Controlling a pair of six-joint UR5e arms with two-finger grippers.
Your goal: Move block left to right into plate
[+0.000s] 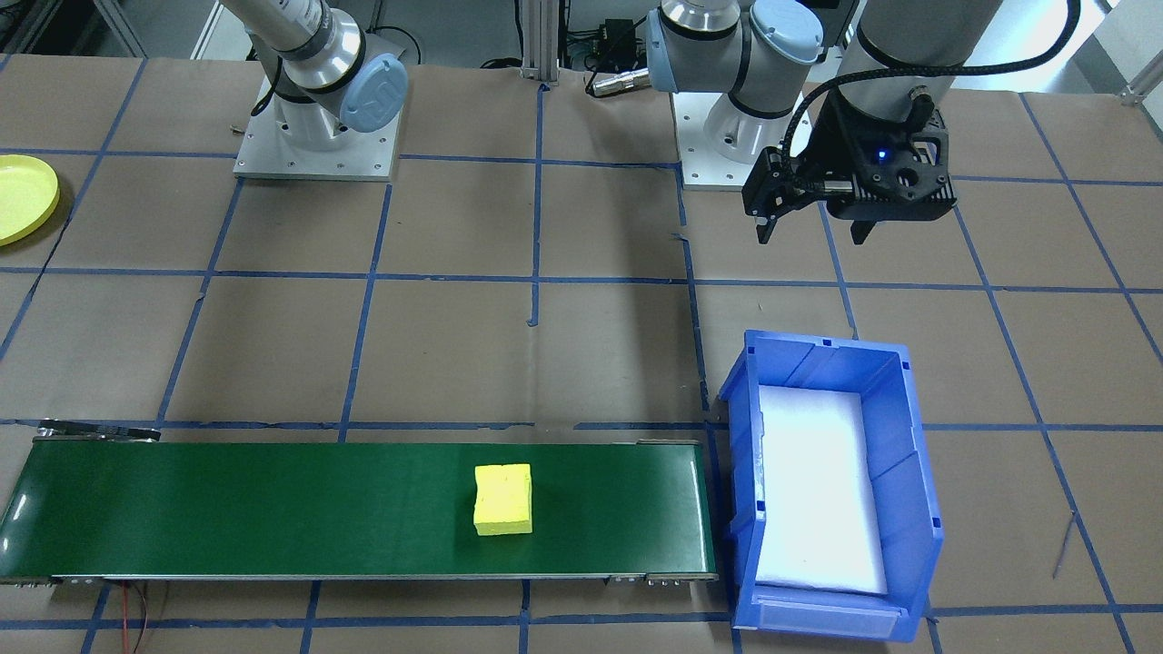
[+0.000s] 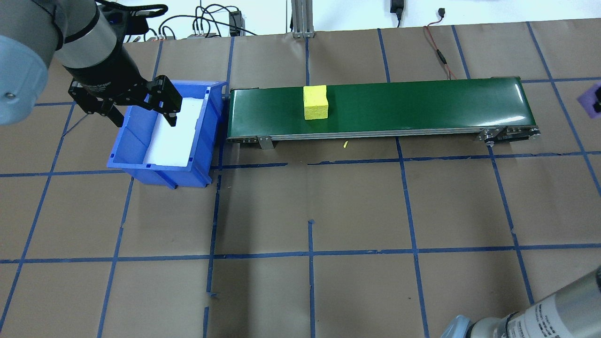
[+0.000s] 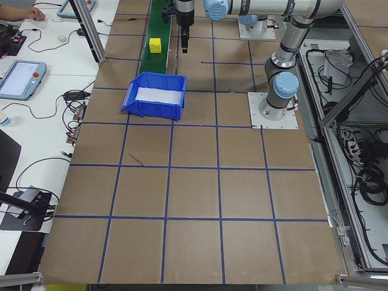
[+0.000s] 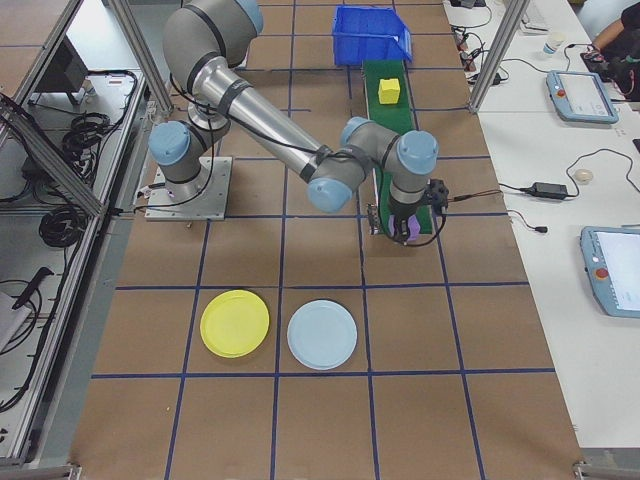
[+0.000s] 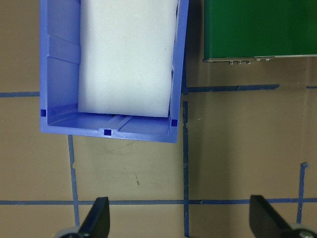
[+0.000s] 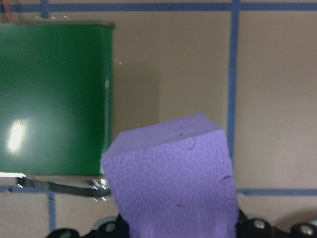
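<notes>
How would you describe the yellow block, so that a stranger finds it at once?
Find the long green conveyor belt beside the blue bin. The yellow block sits alone on that belt, toward the bin's end. It is a foam cube, unlike the flat round yellow plate.

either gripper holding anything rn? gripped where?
Right gripper holds a purple foam block by its lower end; exact finger contact is hidden. Left gripper is open and empty.

Robotics lab: paper-covered table (image 3: 194,200) gridded with blue tape, two UR5e arms bolted on base plates (image 3: 274,111), green conveyor belt (image 1: 273,509), teach pendants (image 4: 615,270) and cables on side benches.
</notes>
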